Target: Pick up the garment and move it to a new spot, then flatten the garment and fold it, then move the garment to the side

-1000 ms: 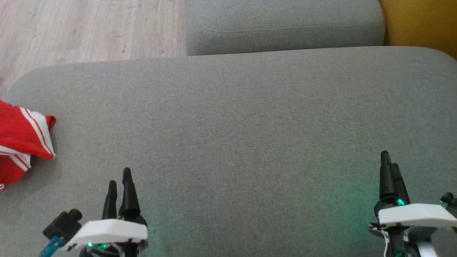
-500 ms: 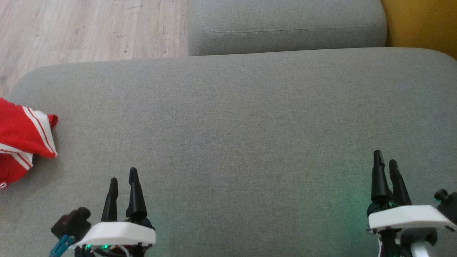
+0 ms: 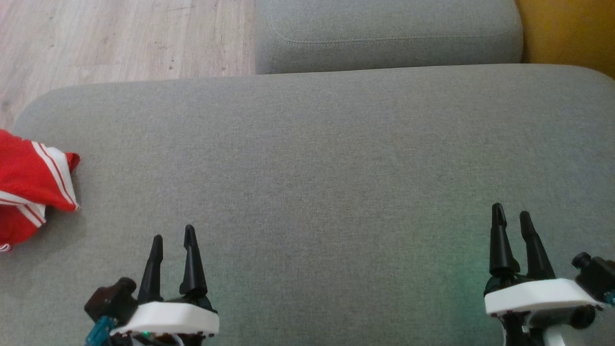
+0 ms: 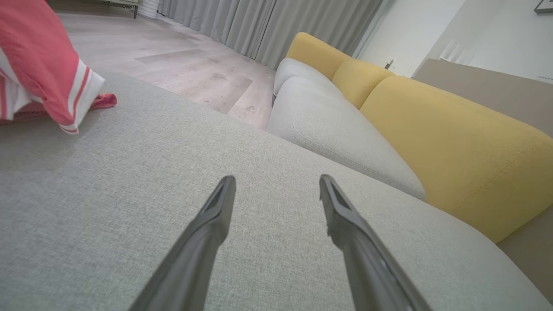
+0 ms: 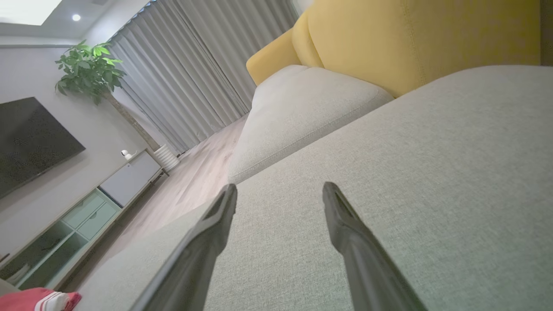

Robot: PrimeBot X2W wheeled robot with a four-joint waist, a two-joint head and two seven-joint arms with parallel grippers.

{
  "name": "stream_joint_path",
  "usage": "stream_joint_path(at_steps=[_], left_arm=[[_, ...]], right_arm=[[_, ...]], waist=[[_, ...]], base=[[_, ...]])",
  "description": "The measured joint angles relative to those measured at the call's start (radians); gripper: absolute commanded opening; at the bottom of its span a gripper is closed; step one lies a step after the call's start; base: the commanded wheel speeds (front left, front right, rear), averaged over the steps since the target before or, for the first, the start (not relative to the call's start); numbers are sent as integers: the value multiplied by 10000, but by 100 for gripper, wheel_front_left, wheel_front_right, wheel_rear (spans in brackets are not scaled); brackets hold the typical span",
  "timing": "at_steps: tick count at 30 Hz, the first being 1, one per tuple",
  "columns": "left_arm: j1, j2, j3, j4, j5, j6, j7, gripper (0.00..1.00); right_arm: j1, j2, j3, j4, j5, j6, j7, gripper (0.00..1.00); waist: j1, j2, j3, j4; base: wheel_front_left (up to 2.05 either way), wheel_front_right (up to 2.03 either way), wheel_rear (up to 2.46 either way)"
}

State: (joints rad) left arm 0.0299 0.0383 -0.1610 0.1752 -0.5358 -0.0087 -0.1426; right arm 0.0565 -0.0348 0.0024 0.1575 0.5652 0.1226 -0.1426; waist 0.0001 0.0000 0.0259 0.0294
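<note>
The garment (image 3: 29,187) is red with white stripes and lies bunched at the left edge of the grey sofa cushion (image 3: 317,163), partly cut off by the head view's border. It also appears as the garment (image 4: 39,65) at the upper left of the left wrist view and as the garment (image 5: 39,300) low in the right wrist view's corner. My left gripper (image 3: 173,235) stands open over the cushion at the lower left, to the right of the garment and apart from it. My right gripper (image 3: 510,215) is open at the lower right, nothing between its fingers.
A second grey seat cushion (image 3: 384,33) lies beyond the near one, with yellow back cushions (image 4: 453,142) to the right. Wooden floor (image 3: 120,38) lies past the cushion's far left edge. A TV cabinet (image 5: 86,198), a screen and a plant stand across the room.
Both grippers have turned so their fingers show side by side, spread apart. The left gripper has stayed in place, the right gripper has shifted slightly left. The garment lies as before.
</note>
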Motion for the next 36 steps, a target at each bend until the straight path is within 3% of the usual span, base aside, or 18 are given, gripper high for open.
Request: stream_joint_path(at_steps=[36], left_arm=[[207, 50, -416, 347, 3465, 454, -1035, 100]], right_arm=[[205, -40, 447, -378, -4360, 2, -1024, 100]], waist=[[0, 0, 74, 135]], base=[[0, 0, 0]])
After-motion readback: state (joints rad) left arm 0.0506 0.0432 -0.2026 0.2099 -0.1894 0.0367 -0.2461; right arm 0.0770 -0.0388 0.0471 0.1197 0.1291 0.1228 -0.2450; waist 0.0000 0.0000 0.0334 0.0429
